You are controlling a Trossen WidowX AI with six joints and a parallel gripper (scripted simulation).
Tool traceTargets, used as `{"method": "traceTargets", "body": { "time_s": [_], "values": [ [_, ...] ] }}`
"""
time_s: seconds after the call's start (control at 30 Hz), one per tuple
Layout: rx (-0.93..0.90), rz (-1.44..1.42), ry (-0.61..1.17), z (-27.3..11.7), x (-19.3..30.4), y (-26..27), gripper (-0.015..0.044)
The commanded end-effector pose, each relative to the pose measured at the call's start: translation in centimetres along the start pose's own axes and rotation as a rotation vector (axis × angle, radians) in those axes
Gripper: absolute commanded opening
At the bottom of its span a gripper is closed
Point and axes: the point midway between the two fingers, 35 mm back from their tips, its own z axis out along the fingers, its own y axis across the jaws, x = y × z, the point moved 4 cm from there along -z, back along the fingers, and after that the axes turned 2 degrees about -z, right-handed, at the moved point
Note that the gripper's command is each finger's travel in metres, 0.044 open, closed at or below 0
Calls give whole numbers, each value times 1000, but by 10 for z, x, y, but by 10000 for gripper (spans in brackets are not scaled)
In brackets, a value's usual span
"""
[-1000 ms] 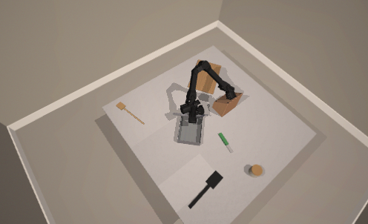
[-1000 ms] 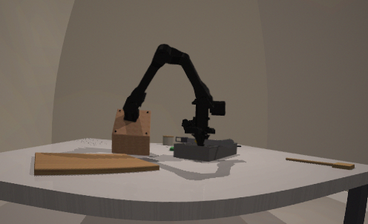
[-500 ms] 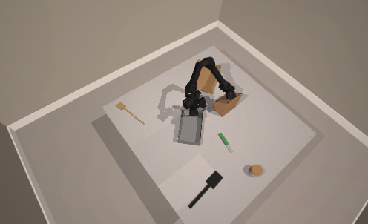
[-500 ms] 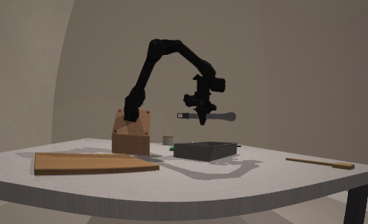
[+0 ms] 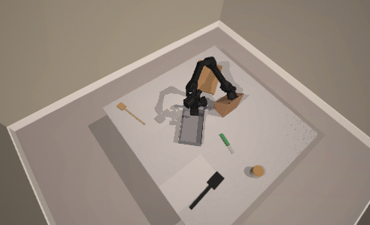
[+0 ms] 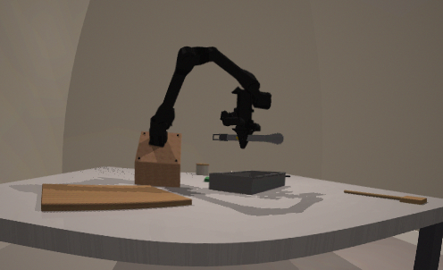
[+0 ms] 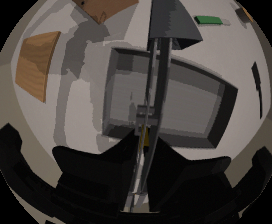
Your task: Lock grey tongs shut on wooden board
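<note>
The grey tongs [image 6: 272, 139] [image 7: 163, 75] are held level in the air above the roasting tin [image 5: 190, 143] [image 6: 232, 183] [image 7: 226, 114]. Their rounded end points right in the exterior view, and an end with a small open frame points left. Their two arms lie close together in the wrist view; whether the lock is engaged cannot be seen. My gripper [image 6: 243, 142] [image 7: 142, 131] points down and is shut on the tongs around mid-length. The wooden board [image 5: 209, 80] [image 6: 94, 197] [image 7: 37, 65] lies flat, with nothing seen on it.
The arm's wooden pedestal [image 5: 229, 106] [image 6: 157, 173] stands between board and tin. A wooden brush-like tool [image 5: 121, 106] [image 6: 413, 199], a green marker [image 5: 224, 139] [image 7: 208, 20], a black spatula [image 5: 215, 180] and a cork-topped jar [image 5: 258, 170] [image 6: 202, 169] are around the tin.
</note>
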Motion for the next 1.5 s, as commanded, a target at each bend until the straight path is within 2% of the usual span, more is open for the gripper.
{"method": "traceTargets", "body": {
  "time_s": [0.0, 0.53, 1.13, 1.47],
  "values": [
    [8, 89, -10, 2, 9, 19, -150],
    [28, 541, -35, 6, 37, 126, -150],
    [8, 1014, 14, -5, 24, 239, -150],
    [3, 1060, 14, -5, 20, 250, -150]
  ]
}}
